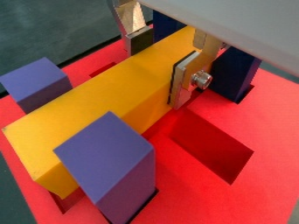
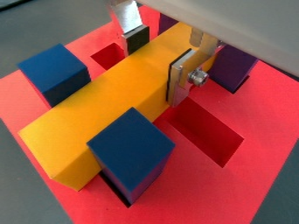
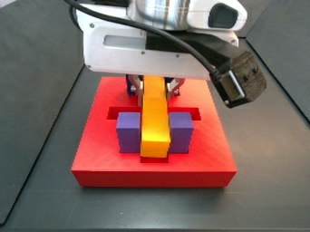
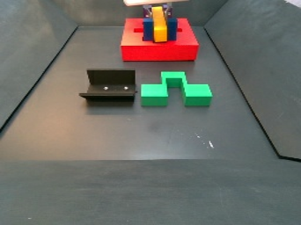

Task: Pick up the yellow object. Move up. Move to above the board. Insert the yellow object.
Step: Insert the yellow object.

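Observation:
The yellow object (image 1: 100, 109) is a long yellow-orange bar held just above a slot of the red board (image 1: 267, 166), between upright blue and purple blocks (image 1: 105, 162). It shows the same way in both wrist views (image 2: 111, 109) and in both side views (image 3: 154, 127) (image 4: 159, 29). My gripper (image 1: 160, 63) straddles the bar near its middle, with the pads against its two long sides. The gripper also shows in the wrist view (image 2: 159, 61) and from the side (image 3: 154, 89). The board (image 3: 151, 172) lies under the arm, and its far part is hidden by the gripper body.
An empty recessed cut-out (image 1: 212, 144) lies in the board beside the bar. A green zigzag block (image 4: 177, 90) and the dark fixture (image 4: 108, 86) stand on the dark floor away from the board (image 4: 159, 51). Dark walls surround the floor.

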